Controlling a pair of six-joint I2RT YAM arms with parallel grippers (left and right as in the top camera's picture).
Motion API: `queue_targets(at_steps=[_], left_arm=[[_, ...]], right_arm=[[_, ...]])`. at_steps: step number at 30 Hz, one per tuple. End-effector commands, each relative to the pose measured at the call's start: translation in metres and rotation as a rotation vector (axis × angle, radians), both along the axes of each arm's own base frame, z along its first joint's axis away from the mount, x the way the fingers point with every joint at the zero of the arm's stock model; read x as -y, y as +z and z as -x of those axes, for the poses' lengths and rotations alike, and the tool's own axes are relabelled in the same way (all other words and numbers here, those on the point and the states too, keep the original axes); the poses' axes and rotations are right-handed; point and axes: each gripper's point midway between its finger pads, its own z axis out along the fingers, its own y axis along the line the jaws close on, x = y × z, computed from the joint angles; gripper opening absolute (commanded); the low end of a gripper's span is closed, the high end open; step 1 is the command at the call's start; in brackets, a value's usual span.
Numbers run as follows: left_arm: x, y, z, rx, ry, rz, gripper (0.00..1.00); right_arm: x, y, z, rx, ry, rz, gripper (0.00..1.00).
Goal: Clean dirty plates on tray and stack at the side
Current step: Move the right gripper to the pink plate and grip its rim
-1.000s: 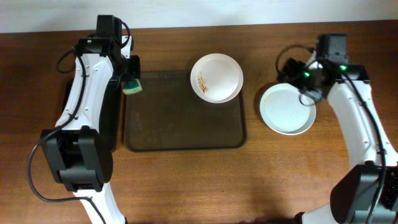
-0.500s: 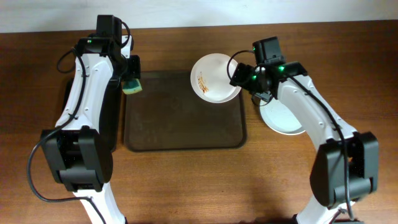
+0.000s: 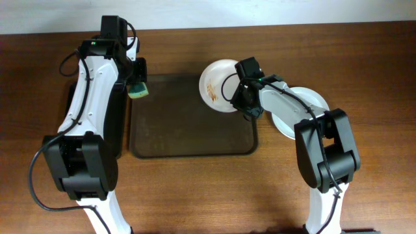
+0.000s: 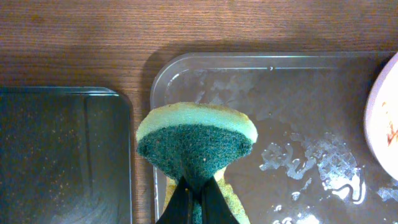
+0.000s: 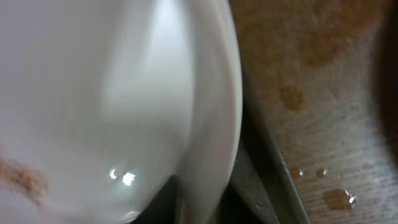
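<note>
The right gripper [image 3: 237, 97] sits at the right-hand rim of a white plate [image 3: 216, 83], and its wrist view is filled by that plate [image 5: 93, 93] from very close. The rim runs down to the bottom edge of the picture between two dark shapes. I cannot tell whether the gripper is pinching the rim or only straddling it. The plate carries brown-orange streaks on its inner face. It lies at the far right corner of the dark-brown tray [image 3: 188, 130], its edge overhanging the tray's rim. Just beside it, the wrist view shows the grey tray rim [image 5: 267, 168] and wet spots on the wooden table [image 5: 323, 93]. A second white plate [image 3: 315, 101] lies on the table to the right of the tray, partly hidden under the right arm.

The left gripper [image 4: 193, 202] is pressed together on a green-and-yellow sponge [image 4: 196, 143] and holds it over the tray's far left corner, well apart from the streaked plate. Beside that corner, under the left arm, is a smaller black tray [image 4: 62, 149].
</note>
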Motion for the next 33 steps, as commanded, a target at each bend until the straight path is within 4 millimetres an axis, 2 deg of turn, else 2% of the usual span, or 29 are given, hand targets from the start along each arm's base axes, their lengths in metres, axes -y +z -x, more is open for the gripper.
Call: queue_targets(at_steps=[1, 3, 5, 8, 10, 11, 12, 14, 15, 16, 18, 19, 21, 25, 27, 30, 31, 33], left_arm=[[0.003, 0.000, 0.000, 0.001, -0.001, 0.015, 0.01], [0.003, 0.000, 0.000, 0.001, 0.000, 0.012, 0.01], [0.002, 0.000, 0.000, 0.001, 0.001, 0.012, 0.01], [0.002, 0.000, 0.000, 0.001, 0.001, 0.012, 0.01], [0.002, 0.000, 0.000, 0.001, 0.001, 0.012, 0.01], [0.002, 0.000, -0.001, 0.002, 0.001, 0.012, 0.01], [0.002, 0.000, -0.001, 0.004, 0.002, 0.012, 0.01], [0.002, 0.000, -0.001, 0.004, 0.002, 0.012, 0.01], [0.002, 0.000, -0.001, 0.004, 0.001, 0.012, 0.01], [0.002, 0.000, -0.001, 0.004, 0.001, 0.012, 0.01], [0.002, 0.000, -0.001, 0.004, 0.002, 0.012, 0.01], [0.002, 0.000, -0.001, 0.004, 0.002, 0.012, 0.01], [0.002, 0.000, -0.001, 0.004, 0.002, 0.012, 0.01], [0.003, 0.000, -0.001, 0.004, 0.001, 0.012, 0.01], [0.003, 0.000, -0.001, 0.004, 0.000, 0.012, 0.01], [0.003, 0.000, -0.001, 0.004, 0.000, 0.012, 0.01], [0.003, 0.000, -0.001, 0.004, 0.000, 0.012, 0.01], [0.003, 0.000, -0.001, 0.003, 0.000, 0.012, 0.01]], right_arm=[[-0.019, -0.004, 0.015, -0.060, 0.038, -0.042, 0.11], [-0.046, -0.004, 0.043, -0.158, 0.110, -0.128, 0.12], [-0.054, -0.005, 0.057, -0.195, 0.170, -0.133, 0.14], [-0.057, 0.000, 0.061, -0.192, 0.245, -0.132, 0.22], [-0.062, 0.022, 0.047, -0.110, 0.396, -0.113, 0.43], [-0.065, 0.035, 0.040, -0.078, 0.465, -0.106, 0.49], [-0.070, 0.056, 0.030, -0.029, 0.559, -0.089, 0.55], [-0.073, 0.088, 0.014, 0.053, 0.666, -0.048, 0.62], [-0.067, 0.105, -0.002, 0.115, 0.680, 0.031, 0.68], [-0.060, 0.113, -0.013, 0.149, 0.660, 0.085, 0.76], [-0.060, 0.119, -0.028, 0.206, 0.676, 0.108, 0.77], [-0.059, 0.113, -0.033, 0.215, 0.707, 0.121, 0.78], [-0.056, 0.093, -0.041, 0.219, 0.831, 0.175, 0.92], [-0.041, 0.059, -0.056, 0.197, 0.883, 0.181, 0.91], [-0.039, 0.044, -0.055, 0.176, 0.902, 0.121, 0.82], [-0.043, 0.030, -0.053, 0.161, 0.902, 0.040, 0.63], [-0.043, 0.026, -0.054, 0.152, 0.873, 0.031, 0.55], [-0.045, 0.016, -0.053, 0.126, 0.827, 0.014, 0.46]])
